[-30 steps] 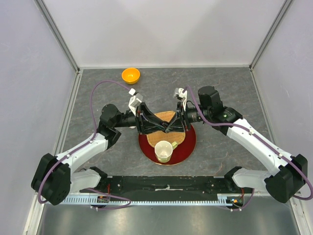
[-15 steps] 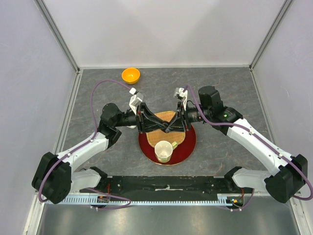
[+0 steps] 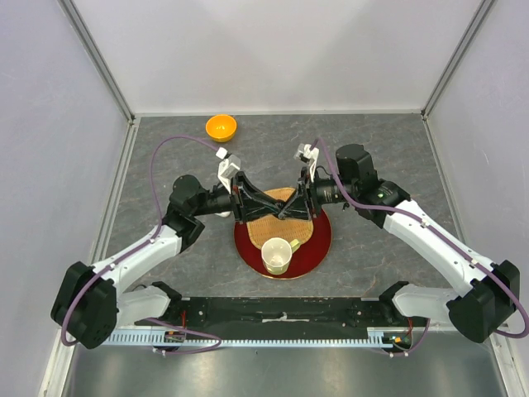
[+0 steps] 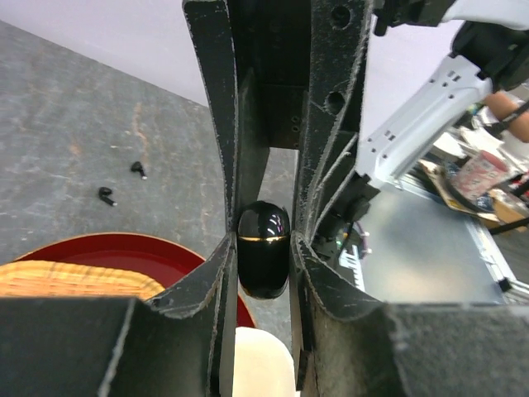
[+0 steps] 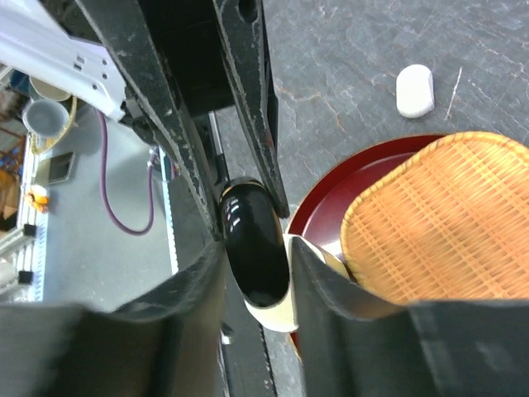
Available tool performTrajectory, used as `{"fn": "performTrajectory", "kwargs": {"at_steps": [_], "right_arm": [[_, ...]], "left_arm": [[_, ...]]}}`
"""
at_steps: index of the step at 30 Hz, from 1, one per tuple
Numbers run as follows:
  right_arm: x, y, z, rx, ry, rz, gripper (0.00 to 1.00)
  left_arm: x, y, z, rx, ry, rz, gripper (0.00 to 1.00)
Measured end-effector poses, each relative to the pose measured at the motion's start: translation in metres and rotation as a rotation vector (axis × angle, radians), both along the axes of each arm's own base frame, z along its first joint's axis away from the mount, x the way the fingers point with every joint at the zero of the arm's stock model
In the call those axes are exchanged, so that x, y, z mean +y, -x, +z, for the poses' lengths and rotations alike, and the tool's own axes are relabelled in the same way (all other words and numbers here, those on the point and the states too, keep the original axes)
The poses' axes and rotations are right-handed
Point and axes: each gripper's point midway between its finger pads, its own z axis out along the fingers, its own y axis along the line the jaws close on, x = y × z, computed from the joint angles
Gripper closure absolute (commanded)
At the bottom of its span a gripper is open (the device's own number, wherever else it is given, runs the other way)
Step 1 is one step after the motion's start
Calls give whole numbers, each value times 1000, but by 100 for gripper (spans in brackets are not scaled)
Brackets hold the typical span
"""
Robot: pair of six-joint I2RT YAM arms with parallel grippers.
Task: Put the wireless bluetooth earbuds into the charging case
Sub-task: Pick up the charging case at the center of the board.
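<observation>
A glossy black charging case (image 4: 264,248) with a thin gold seam is closed and held in the air between both grippers. My left gripper (image 4: 264,277) is shut on it. My right gripper (image 5: 254,277) is opening around the same case (image 5: 254,244) from the opposite side. In the top view the two grippers meet (image 3: 285,213) above the red plate (image 3: 318,244). Two tiny black earbuds (image 4: 138,169) (image 4: 106,196) lie on the grey table beyond the plate. The white earbuds are out of view.
A woven mat (image 3: 277,198) and a cream cup (image 3: 276,255) sit on the red plate, the cup right below the held case. A white pill-shaped case (image 5: 415,89) lies on the table. An orange bowl (image 3: 221,127) stands at the far left.
Both grippers, still close together at the black case, have shifted slightly away from the arm bases. The left gripper has closed on the case, and the right one has begun to let go of it.
</observation>
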Motion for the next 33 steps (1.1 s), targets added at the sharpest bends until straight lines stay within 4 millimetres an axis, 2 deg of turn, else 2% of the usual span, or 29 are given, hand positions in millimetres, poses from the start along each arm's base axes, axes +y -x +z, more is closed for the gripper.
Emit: {"fn": "performTrajectory", "kwargs": {"at_steps": [3,8,11,14,17,22,24,26,30,33], "right_arm": [[2,-7,3,1,-6,-41,38],[0,-18,4,-3,-6,-109,33],[-1,-21,6,-7,-9,-138,27],[-3,-26,10,-14,-19,-182,16],[-10,-30,18,-25,-58,-242,9],[-27,-33,41,-18,-161,-362,4],[-29,-39,51,21,-207,-416,3],[-26,-46,55,135,-260,-459,3],[-17,-48,50,322,-356,-470,2],[-10,-43,40,519,-436,-459,3]], "left_arm": [[0,-4,4,-22,9,37,98],[2,-9,10,-45,20,84,98],[3,-12,12,-57,25,113,98],[7,-13,16,-80,36,152,98],[13,-14,19,-100,43,212,98],[32,-18,17,-143,63,342,98],[36,-18,17,-176,75,369,98],[41,-16,16,-230,94,388,98],[48,-10,16,-331,118,402,98],[50,-8,26,-410,144,408,98]]}}
